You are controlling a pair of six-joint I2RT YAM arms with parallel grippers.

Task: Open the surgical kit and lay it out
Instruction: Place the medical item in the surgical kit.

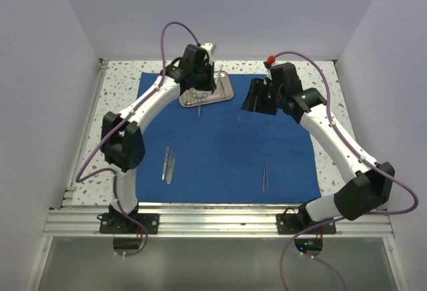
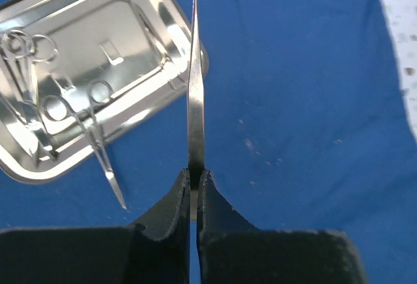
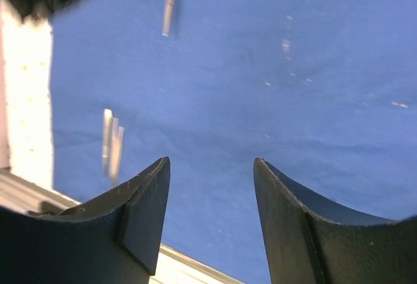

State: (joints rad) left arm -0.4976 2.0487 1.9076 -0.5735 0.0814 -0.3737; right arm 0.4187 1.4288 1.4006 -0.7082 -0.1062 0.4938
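Note:
The royal-blue cloth lies spread flat on the table. The steel tray sits at its far middle and also shows in the left wrist view. My left gripper is shut on slim steel tweezers, held edge-on above the right part of the tray. Ring-handled scissors lie in the tray with their tip over its rim; another ring-handled tool lies beside them. My right gripper is open and empty above the cloth.
Two tweezers lie side by side on the cloth at the near left. Another slim tool lies at the near right. Speckled tabletop borders the cloth, and a metal rail runs along the near edge.

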